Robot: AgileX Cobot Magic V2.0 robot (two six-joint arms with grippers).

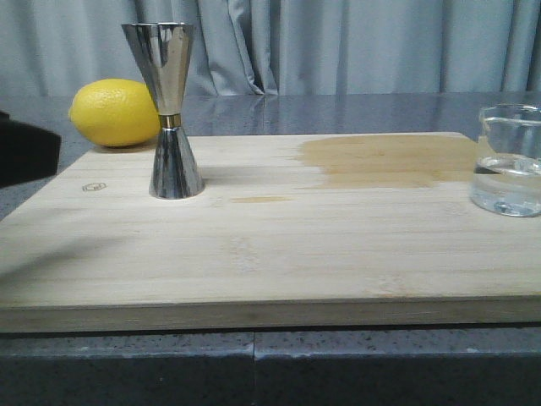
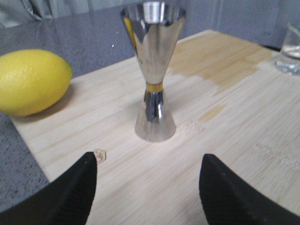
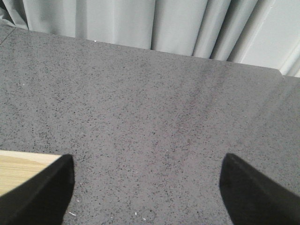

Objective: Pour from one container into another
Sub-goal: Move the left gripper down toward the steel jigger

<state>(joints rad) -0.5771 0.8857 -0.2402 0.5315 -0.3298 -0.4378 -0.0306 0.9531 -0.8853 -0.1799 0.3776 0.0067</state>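
A: Why does the lemon (image 1: pixel 114 112) sit off the cutting board (image 1: pixel 270 254), on the tabletop (image 1: pixel 355 110)?

B: I judge it is only dressing; it lies behind and left of the steel jigger (image 1: pixel 167 110), close to it but not touching, clear of any pour.

A: And the jigger itself?

B: It stands upright on the board with one cup open to the ceiling, ready to receive. A darker damp-looking patch (image 1: pixel 389 161) lies on the wood to its right, and further right, well apart from the jigger, stands the glass beaker (image 1: pixel 510 161), holding some clear liquid.

A: How do the arms stand?

B: The left gripper (image 2: pixel 147 187) is low and level, aimed at the jigger, fingers (image 2: pixel 70 197) spread apart and empty, the jigger beyond their tips. The right gripper (image 3: pixel 145 197) is far right of the jigger, over bare tabletop just past the board's edge, fingers parted, grasping nothing.
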